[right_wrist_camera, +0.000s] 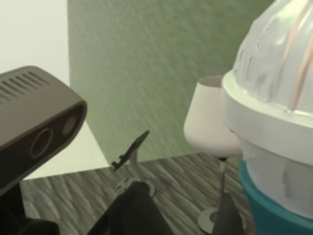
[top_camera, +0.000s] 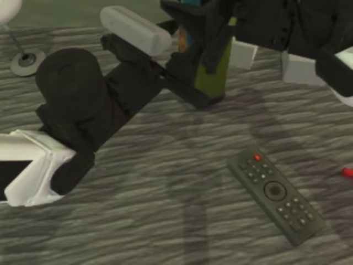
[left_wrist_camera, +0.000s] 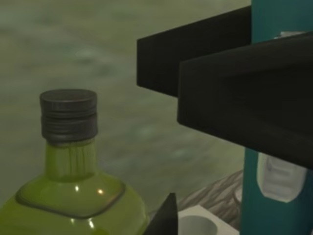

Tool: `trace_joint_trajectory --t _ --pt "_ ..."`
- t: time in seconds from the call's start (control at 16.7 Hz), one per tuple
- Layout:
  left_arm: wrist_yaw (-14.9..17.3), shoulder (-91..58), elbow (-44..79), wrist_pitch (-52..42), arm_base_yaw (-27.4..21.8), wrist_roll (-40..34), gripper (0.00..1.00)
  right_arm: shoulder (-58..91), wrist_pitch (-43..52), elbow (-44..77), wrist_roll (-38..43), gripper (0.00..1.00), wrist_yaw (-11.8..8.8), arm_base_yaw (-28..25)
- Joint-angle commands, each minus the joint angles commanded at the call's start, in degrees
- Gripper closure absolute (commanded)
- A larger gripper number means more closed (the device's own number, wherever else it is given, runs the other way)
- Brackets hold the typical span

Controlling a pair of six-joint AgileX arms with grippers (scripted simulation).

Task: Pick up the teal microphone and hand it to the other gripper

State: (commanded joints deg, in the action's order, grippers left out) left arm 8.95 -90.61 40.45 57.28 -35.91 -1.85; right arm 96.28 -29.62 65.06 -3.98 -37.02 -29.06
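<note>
L gripper [top_camera: 193,49], top centre of top view, open, not gripping the teal microphone [left_wrist_camera: 274,205]. R gripper's [right_wrist_camera: 264,161] state: cannot tell. Judgement: keep L open, move mic only once R's grip is confirmed firm.

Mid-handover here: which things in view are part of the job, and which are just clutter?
Part of the job:
- teal microphone
- left gripper, at the top centre of the table
- right gripper, meeting it there

Just lying about:
- green bottle
- black remote
- wine glass
- small red object at the right edge
</note>
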Motion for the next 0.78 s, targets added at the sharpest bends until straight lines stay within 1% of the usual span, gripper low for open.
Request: trace_joint_trajectory --t 0.06,0.12,0.54,0.6,0.66,0.78 --pt "0.0 0.0 0.0 0.0 0.0 0.0 0.02 0.0 0.0 0.0 0.0 1.00 0.0 0.0" --pt "0.0 0.0 0.0 0.0 0.0 0.0 0.00 0.0 0.0 0.0 0.0 1.00 0.0 0.0" --pt "0.0 0.0 0.0 0.0 0.0 0.0 0.00 0.0 0.0 0.0 0.0 1.00 0.0 0.0" --pt "-0.4 -0.6 -0.4 0.0 0.3 0.3 0.00 -0.4 0.0 0.5 0.0 1.00 0.3 0.1" --pt "-0.3 -0.4 -0.6 0.0 0.3 0.3 0.00 -0.5 0.0 0.4 -0.1 1.00 0.2 0.2" --pt "0.0 1.8 -2.8 -0.1 1.0 0.3 0.00 -1.3 -0.1 -0.4 -0.1 1.00 -1.1 1.2"
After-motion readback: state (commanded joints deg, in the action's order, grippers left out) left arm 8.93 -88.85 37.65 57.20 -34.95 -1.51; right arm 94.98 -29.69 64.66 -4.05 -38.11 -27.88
